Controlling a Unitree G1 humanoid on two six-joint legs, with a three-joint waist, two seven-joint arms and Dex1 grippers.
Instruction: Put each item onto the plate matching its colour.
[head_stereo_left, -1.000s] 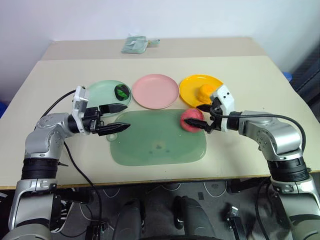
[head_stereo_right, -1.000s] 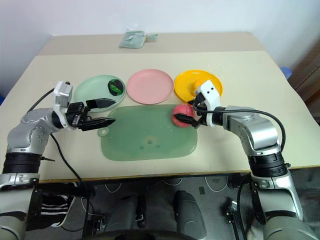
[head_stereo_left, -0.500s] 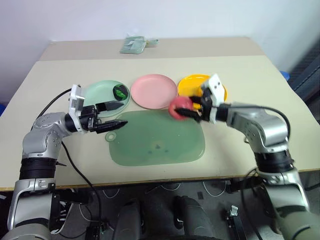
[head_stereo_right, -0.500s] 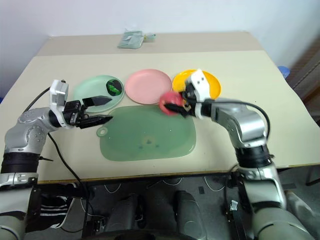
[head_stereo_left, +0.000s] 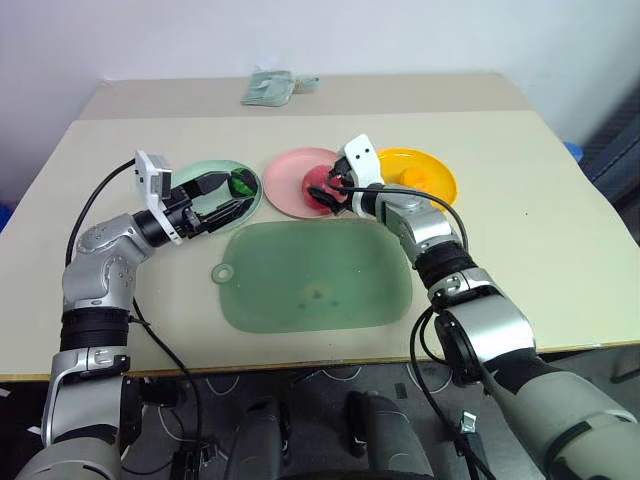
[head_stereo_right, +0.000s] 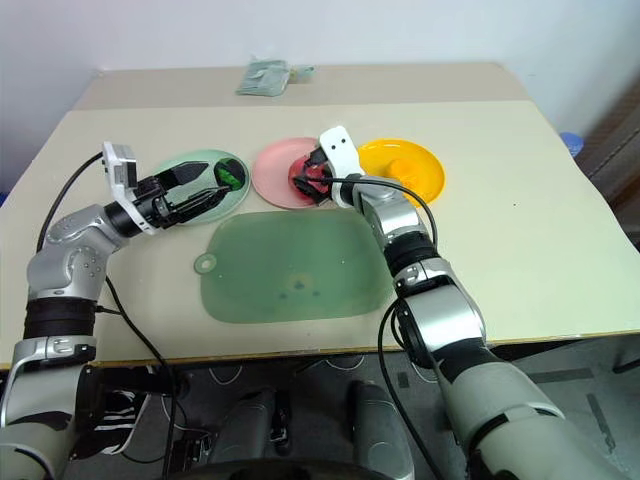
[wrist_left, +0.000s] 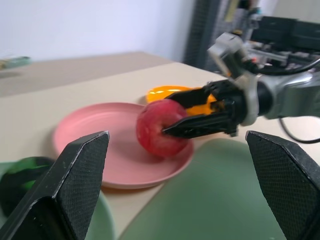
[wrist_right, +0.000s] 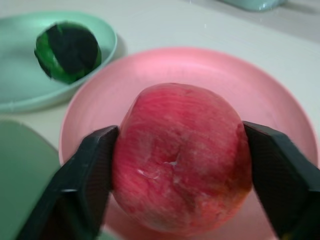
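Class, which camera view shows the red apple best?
The right wrist view: the red apple looms large on the pink plate. The left wrist view shows it smaller, side-on; the eye views show it small, partly hidden.

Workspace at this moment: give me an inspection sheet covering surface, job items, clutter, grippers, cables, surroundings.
Surface: beige table, large green mat in front.
Job's things: red apple on pink plate; dark green fruit on mint plate; orange fruit on yellow plate.
Clutter: pale green packet at far edge.
Grippers: right gripper fingers either side of the apple; left gripper open, over the mint plate.
Cables: black cables along both arms.
Surroundings: white wall.
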